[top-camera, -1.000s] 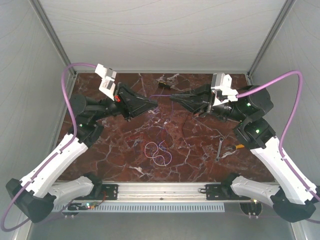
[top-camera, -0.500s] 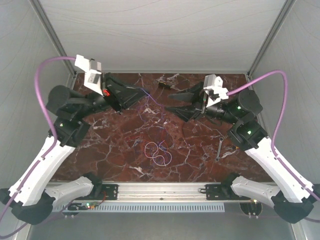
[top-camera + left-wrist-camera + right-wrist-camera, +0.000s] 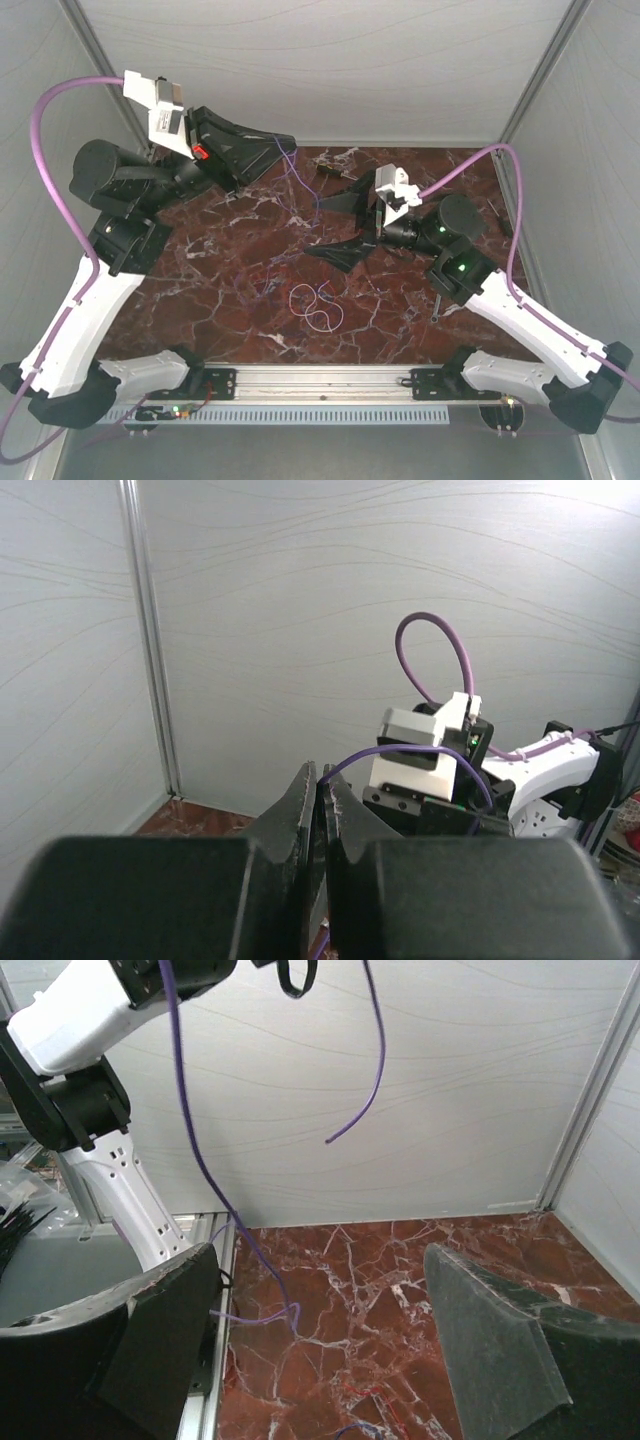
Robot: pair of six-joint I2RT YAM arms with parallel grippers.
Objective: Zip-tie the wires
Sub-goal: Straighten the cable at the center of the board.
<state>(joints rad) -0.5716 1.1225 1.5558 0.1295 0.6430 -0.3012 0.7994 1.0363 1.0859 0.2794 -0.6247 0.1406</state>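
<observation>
The wires lie mid-table as thin loops, whitish and purple [image 3: 316, 303], with a faint red strand [image 3: 265, 280] to their left. One purple wire [image 3: 300, 190] rises from the table to my left gripper [image 3: 287, 148], which is held high at the back left and is shut on it. In the left wrist view the jaws of the left gripper [image 3: 322, 780] pinch this purple wire [image 3: 440, 750], which arcs off to the right. My right gripper [image 3: 330, 228] hovers open over the table centre. In the right wrist view the right gripper [image 3: 320, 1255] holds nothing, and the purple wire [image 3: 190, 1130] hangs ahead of it.
A small wrench [image 3: 437, 298] lies at the right, partly behind the right arm. A small dark object [image 3: 328, 172] sits near the back edge. Grey walls enclose the marble table [image 3: 220, 320] on three sides. A metal rail [image 3: 320, 380] runs along the front.
My left gripper has risen and swung back to the left, drawing the purple wire up off the table. The right gripper has opened wide, let that wire go and moved left over the centre.
</observation>
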